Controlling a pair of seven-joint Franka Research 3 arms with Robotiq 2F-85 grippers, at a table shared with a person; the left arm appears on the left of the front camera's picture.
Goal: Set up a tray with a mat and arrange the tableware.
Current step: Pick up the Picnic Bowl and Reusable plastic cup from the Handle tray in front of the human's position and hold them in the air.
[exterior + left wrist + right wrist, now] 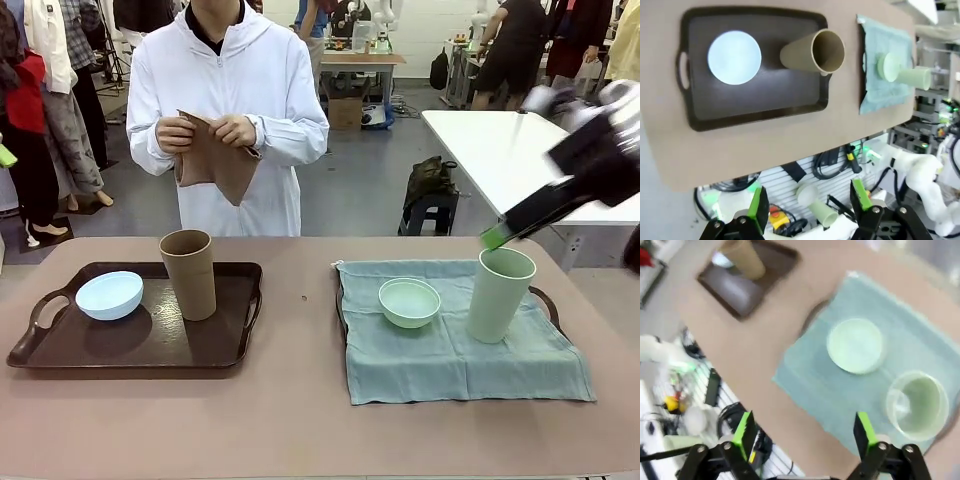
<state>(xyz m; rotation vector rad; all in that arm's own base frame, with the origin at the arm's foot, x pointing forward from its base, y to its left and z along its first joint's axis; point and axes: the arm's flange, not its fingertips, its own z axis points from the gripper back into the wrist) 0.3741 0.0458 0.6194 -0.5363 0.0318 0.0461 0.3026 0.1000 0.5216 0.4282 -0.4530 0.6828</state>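
Observation:
A dark brown tray [150, 345] on the left holds a pale blue bowl [110, 295] and an upright tan-brown cup [188, 273]. On the right, a teal mat [450, 350] covers a second tray [547, 300] and carries a mint green bowl [409, 302] and a pale green cup [500, 293]. My right gripper [495, 236], blurred, hangs just above that cup's rim; in its wrist view it [804, 432] is open and empty over the mat [805, 385], bowl [856, 346] and cup [916, 405]. My left gripper [809, 202] is open and empty, held high beyond the table's edge.
Across the table a person holds a brown cloth [215, 160] in both hands at chest height. Bare table surface [300, 330] lies between the two trays and along the front edge. A white table [500, 150] stands behind on the right.

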